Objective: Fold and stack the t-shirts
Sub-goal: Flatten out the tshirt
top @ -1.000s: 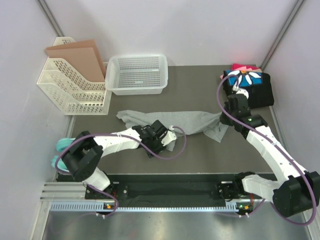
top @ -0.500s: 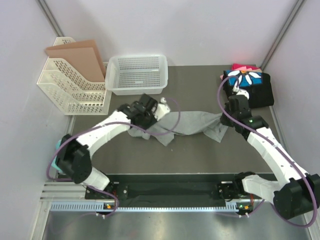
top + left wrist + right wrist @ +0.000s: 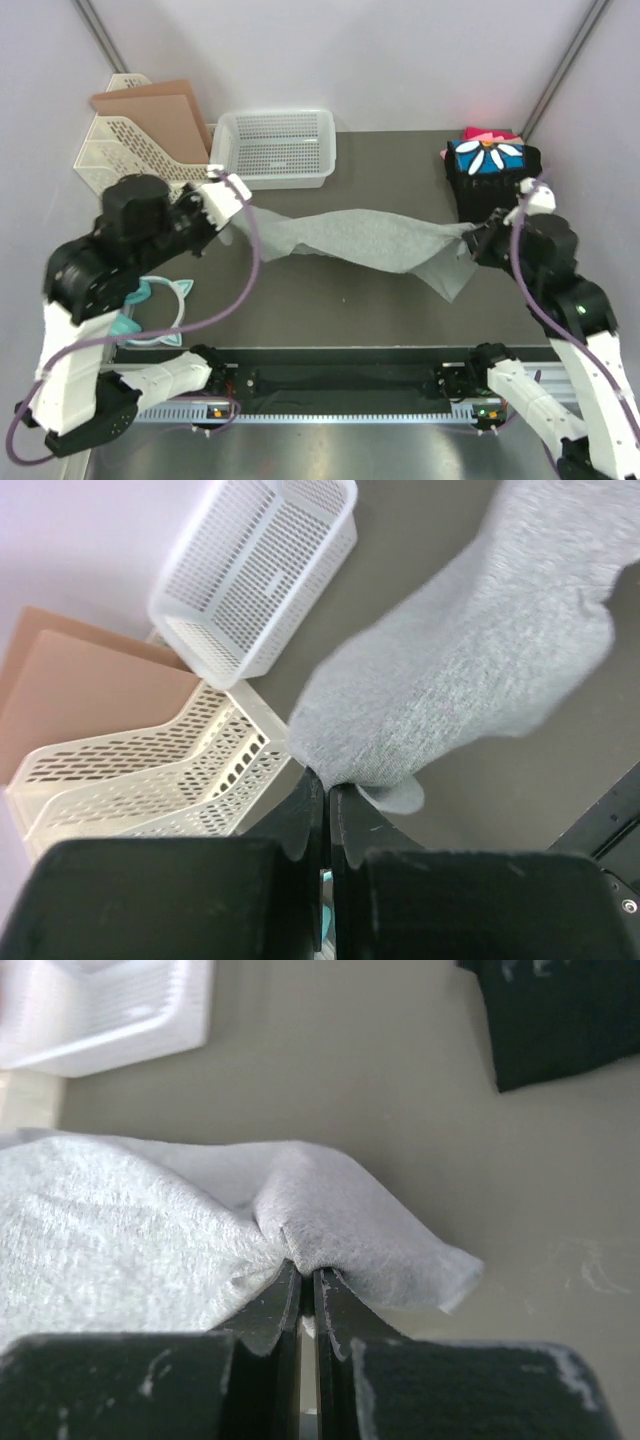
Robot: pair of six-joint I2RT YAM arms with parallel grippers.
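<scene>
The light heather-grey t-shirt hangs stretched in the air between both grippers, above the dark table. My left gripper is shut on its left end, and the cloth is pinched at the fingertips of that gripper. My right gripper is shut on the right end, where a fold of cloth bunches at the tips of the right gripper. A loose corner droops below the right grip. Folded t-shirts are stacked at the back right, black with a blue daisy panel on top and pink ones beneath.
A white mesh basket stands at the back, also seen in the left wrist view as the basket. A white file rack with brown folders is at the back left. Teal plastic items lie near the left arm's base.
The left gripper, open a second ago, has shut on the shirt's left end. Both arms have risen and moved apart, lifting the shirt off the table and stretching it.
</scene>
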